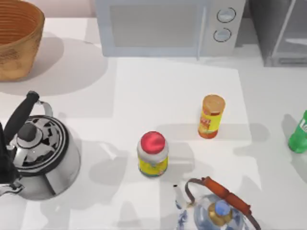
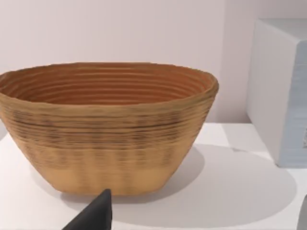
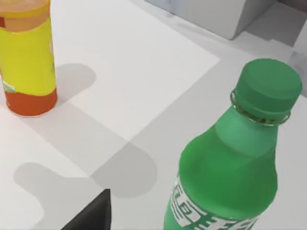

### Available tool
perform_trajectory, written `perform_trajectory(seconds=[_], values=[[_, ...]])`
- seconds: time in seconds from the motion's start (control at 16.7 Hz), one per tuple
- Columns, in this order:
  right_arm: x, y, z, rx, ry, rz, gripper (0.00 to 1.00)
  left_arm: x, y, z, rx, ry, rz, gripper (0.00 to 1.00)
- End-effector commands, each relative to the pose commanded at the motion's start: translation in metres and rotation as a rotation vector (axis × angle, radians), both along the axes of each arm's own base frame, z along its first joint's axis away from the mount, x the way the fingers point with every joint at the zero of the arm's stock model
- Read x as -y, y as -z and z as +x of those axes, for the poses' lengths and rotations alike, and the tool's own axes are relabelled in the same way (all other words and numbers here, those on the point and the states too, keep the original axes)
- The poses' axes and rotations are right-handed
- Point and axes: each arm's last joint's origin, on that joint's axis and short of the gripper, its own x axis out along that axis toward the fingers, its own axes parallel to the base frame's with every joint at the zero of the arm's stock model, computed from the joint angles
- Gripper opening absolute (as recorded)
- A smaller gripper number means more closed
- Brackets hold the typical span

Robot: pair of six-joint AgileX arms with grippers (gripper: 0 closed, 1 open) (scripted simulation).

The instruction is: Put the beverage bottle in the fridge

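Green bottle [image 1: 299, 134] is standing upright at the table's [image 1: 172, 91] right edge, well in front of the fridge [image 1: 278, 31], which is sitting at the back right corner next to the microwave [image 1: 168, 26]. Right wrist view is looking down on the bottle [image 3: 230, 167] from close range, cap on, with the orange bottle [image 3: 26, 57] standing farther off; a dark fingertip [image 3: 93, 215] is showing near the bottle, not touching it. Can't tell finger state for the right gripper. Left wrist view is facing the basket [image 2: 105, 124] at back left, one dark fingertip [image 2: 96, 215] showing in front of it; finger state can't be told either. Red-lidded jar [image 1: 152, 154] is sitting mid-table, steel kettle [image 1: 38, 155] at left, glass teapot [image 1: 218, 208] at front.
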Motion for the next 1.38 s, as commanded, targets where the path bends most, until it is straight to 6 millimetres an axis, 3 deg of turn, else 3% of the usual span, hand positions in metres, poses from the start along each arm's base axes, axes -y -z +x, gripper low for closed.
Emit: perform_trajectory(seconds=[0.24,0.48,0.9,1.38], values=[[0.024,0.032,0.015,-0.031,-0.116,0.094,1.0,0.0,0.0,0.0,0.0,0.0,0.0,1.0],[0.033,0.049,0.016,-0.033,-0.162,0.15,1.0,0.0,0.0,0.0,0.0,0.0,0.0,1.0],[0.031,0.05,0.017,-0.038,-0.167,0.157,1.0,0.0,0.0,0.0,0.0,0.0,0.0,1.0],[0.007,0.057,0.045,-0.012,-0.171,0.148,1.0,0.0,0.0,0.0,0.0,0.0,0.0,1.0]])
